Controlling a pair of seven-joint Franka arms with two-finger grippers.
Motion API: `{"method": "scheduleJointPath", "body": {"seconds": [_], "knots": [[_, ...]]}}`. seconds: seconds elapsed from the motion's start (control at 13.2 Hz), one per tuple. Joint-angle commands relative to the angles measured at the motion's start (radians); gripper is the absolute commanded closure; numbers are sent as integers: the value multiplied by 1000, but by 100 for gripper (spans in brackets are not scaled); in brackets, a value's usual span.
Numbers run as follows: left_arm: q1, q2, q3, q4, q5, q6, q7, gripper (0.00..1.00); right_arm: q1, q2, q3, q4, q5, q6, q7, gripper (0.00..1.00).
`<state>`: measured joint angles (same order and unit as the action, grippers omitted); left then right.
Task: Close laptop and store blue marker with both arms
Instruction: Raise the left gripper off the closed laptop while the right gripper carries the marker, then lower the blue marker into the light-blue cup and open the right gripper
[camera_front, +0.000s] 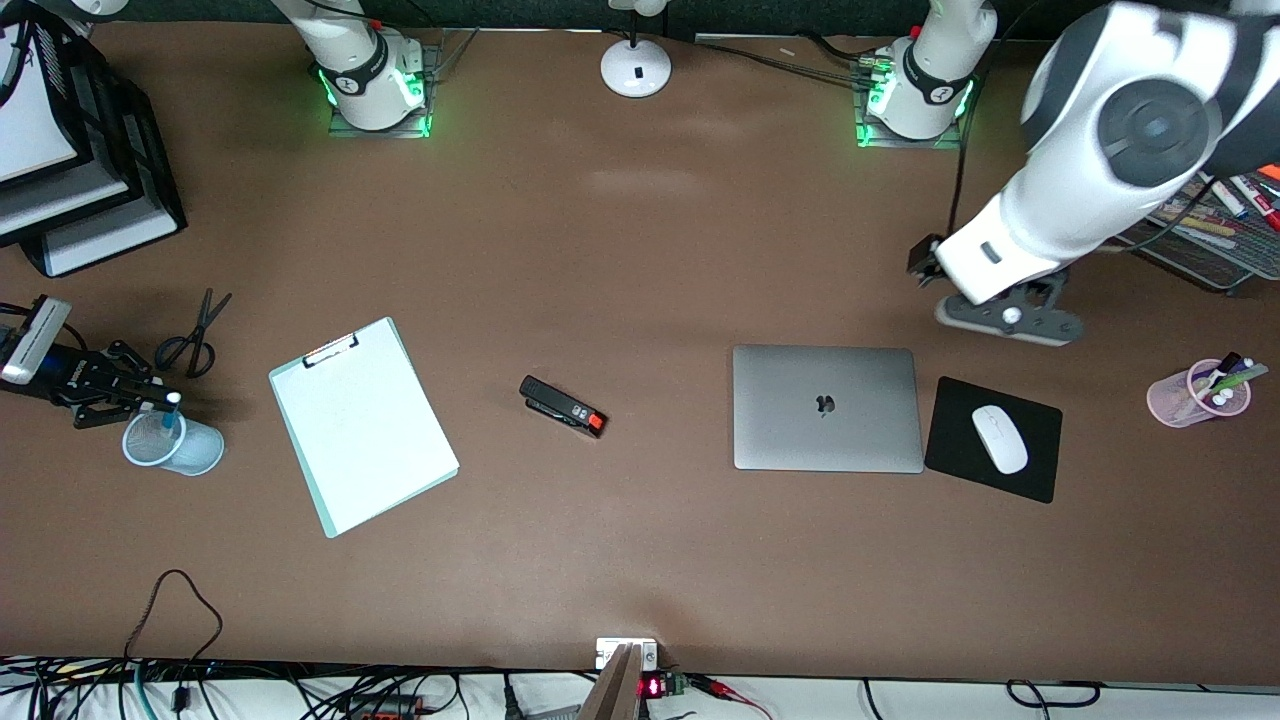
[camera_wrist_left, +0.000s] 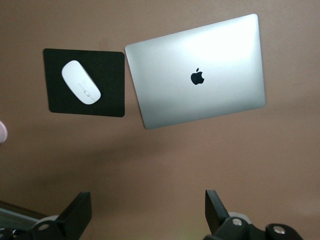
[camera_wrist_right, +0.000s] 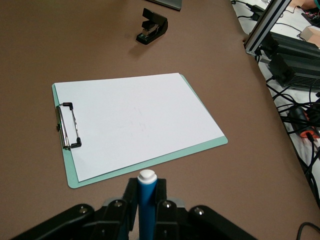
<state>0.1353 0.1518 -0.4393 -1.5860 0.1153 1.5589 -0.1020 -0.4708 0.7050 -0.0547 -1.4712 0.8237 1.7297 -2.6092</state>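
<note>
The laptop (camera_front: 825, 405) lies shut on the table, lid up with its dark apple logo showing; it also shows in the left wrist view (camera_wrist_left: 200, 70). My left gripper (camera_front: 1008, 318) hangs open and empty over bare table beside the laptop, toward the bases; its fingers (camera_wrist_left: 75, 212) stand wide apart around my left gripper's gap (camera_wrist_left: 145, 210). My right gripper (camera_front: 160, 402) is shut on the blue marker (camera_front: 172, 410), held upright with its white tip up, over the mouth of a clear cup (camera_front: 185, 448). The marker (camera_wrist_right: 148, 200) sits between the right gripper's pads (camera_wrist_right: 131, 197).
A clipboard (camera_front: 362, 422) with white paper and a black stapler (camera_front: 562, 405) lie between cup and laptop, scissors near the cup. A white mouse (camera_front: 999, 438) on a black pad (camera_front: 950, 450), a pink pen cup (camera_front: 1195, 392), a mesh tray (camera_front: 1215, 245) and stacked paper trays (camera_front: 75, 190) stand around.
</note>
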Motion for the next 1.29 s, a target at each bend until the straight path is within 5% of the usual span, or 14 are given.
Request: {"method": "scheduleJointPath", "body": {"seconds": [0.0, 0.23, 0.3, 0.38, 0.61, 0.98, 1.21], "knots": [[10, 8, -3, 90, -20, -62, 30, 0, -20, 14, 16, 23, 15, -12, 6, 65], [56, 11, -3, 153, -22, -115, 77, 0, -20, 31, 28, 44, 17, 14, 8, 67], [70, 9, -3, 159, -22, -115, 118, 0, -20, 34, 30, 49, 18, 13, 9, 57], [88, 9, -4, 161, -22, -117, 155, 0, -20, 33, 29, 49, 25, 8, 52, 1], [151, 3, 8, 166, -20, -151, 269, 0, -22, -1, 30, 43, 5, -42, 309, 0], [-64, -87, 339, 103, -98, -117, 258, 0, 34, -134, 30, 29, -102, -41, 535, 0], [-106, -179, 393, -44, -95, 47, 255, 0, 75, -252, 30, -33, -193, -42, 824, 0]]}}
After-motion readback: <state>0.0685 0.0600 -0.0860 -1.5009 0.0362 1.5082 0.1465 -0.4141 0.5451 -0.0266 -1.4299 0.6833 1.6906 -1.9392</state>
